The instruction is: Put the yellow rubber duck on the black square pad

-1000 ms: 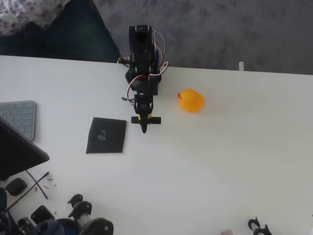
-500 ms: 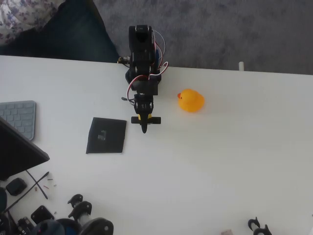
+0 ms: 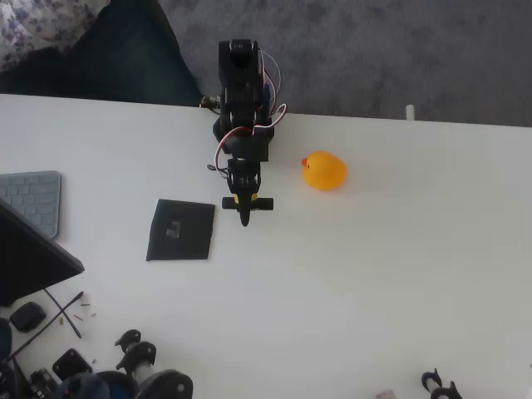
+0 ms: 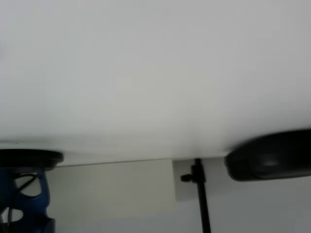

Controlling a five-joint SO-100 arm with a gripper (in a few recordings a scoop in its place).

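In the overhead view the yellow rubber duck [image 3: 324,171] sits on the white table, its orange beak pointing left. The black square pad [image 3: 181,229] lies flat to the lower left of it, with a small grey mark near its centre. My black arm reaches down from the table's back edge. Its gripper [image 3: 244,218] hangs between pad and duck, just right of the pad's upper right corner and left of and below the duck. The fingers come together to a narrow tip with nothing in them, so the gripper looks shut.
A grey keyboard [image 3: 33,199] and a dark laptop corner [image 3: 33,262] lie at the left edge. Black parts and cables [image 3: 125,366] clutter the bottom left, and small black pieces [image 3: 440,384] sit at the bottom right. The wrist view faces bare white table, with a dark rounded object [image 4: 269,159] beyond it.
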